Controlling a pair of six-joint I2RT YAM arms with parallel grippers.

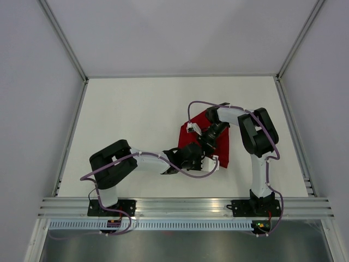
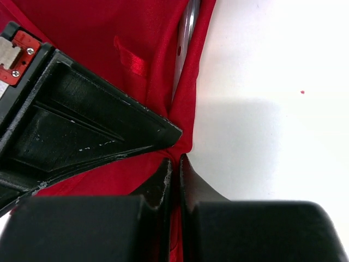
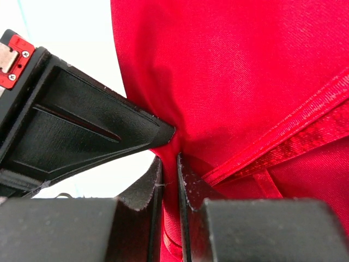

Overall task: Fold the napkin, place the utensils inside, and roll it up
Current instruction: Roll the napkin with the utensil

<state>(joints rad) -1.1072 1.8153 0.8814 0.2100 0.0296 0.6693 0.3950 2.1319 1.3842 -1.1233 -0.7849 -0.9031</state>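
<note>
The red napkin point(image 1: 223, 146) lies right of the table's centre, partly under both grippers. My left gripper point(image 1: 194, 157) is at its near left edge. In the left wrist view it point(image 2: 174, 159) is shut on the napkin's point(image 2: 109, 33) edge. The silver knife point(image 2: 186, 33) lies in a fold of the cloth just ahead of it; only part of the blade shows. My right gripper point(image 1: 209, 141) is right beside the left one, near the napkin's near edge. In the right wrist view it point(image 3: 170, 158) is shut on a raised fold of the napkin point(image 3: 245, 65), next to a hemmed edge.
The white table point(image 1: 136, 114) is walled by grey panels with metal rails at the left, right and back. An aluminium rail point(image 1: 185, 204) with both arm bases runs along the near edge. The two wrists are close together over the napkin.
</note>
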